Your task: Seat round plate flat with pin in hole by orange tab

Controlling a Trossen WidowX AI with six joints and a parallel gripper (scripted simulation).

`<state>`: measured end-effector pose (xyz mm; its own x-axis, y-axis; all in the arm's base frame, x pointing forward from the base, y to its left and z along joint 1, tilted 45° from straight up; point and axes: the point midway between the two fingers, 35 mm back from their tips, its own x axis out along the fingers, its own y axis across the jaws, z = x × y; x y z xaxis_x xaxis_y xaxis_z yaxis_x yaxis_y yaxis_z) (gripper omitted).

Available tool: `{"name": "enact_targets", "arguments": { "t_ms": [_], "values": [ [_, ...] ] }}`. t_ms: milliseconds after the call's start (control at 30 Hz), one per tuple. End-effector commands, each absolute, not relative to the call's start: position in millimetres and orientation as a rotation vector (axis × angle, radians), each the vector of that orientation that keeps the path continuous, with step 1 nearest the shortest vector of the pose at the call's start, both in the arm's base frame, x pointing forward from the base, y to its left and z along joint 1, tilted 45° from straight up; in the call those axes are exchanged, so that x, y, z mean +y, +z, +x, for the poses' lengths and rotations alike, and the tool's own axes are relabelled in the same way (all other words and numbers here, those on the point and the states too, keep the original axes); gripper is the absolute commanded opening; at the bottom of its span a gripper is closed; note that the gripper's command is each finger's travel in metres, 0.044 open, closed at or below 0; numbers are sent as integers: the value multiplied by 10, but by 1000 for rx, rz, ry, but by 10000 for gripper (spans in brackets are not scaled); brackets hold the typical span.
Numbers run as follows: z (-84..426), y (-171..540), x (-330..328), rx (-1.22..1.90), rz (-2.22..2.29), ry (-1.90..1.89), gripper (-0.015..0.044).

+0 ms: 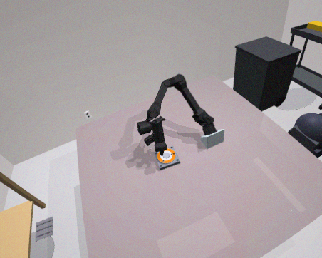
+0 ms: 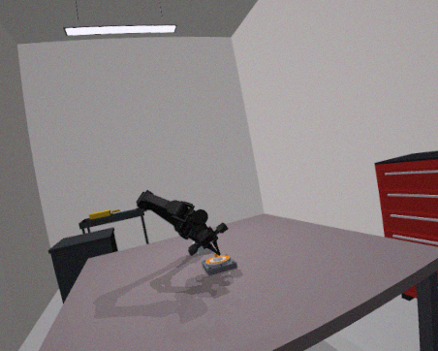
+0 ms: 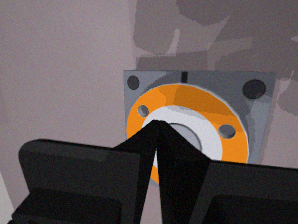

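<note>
Claw (image 3: 159, 131) closed tight with fingers pressed together, holding nothing, tips over the white centre of the orange round plate (image 3: 200, 102), plate on the grey square base (image 3: 260, 115), 2 dark corner holes at 12 o'clock, mauve tabletop (image 3: 60, 75) beyond.

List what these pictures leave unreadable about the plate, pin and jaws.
- Pin: not seen in any view; in the wrist view the shut gripper covers the near side of the plate.
- Jaw-to-plate contact: tips overlap the plate; touching or hovering unclear.
- Plate tilt: too small in the exterior view.
</note>
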<state>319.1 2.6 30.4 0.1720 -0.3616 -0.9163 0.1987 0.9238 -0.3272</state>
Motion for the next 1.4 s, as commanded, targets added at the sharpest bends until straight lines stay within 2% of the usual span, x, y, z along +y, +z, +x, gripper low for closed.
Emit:
{"name": "enact_targets", "arguments": {
  "t_ms": [0, 167, 767, 1367],
  "values": [
    [2787, 357, 163, 1456, -352, -522, 0],
    [2487, 521, 258, 1486, -601, -620, 0],
    [2483, 182, -83, 1485, -602, -621, 0],
    [2493, 24, 74, 1485, -602, -621, 0]
  ]
}}
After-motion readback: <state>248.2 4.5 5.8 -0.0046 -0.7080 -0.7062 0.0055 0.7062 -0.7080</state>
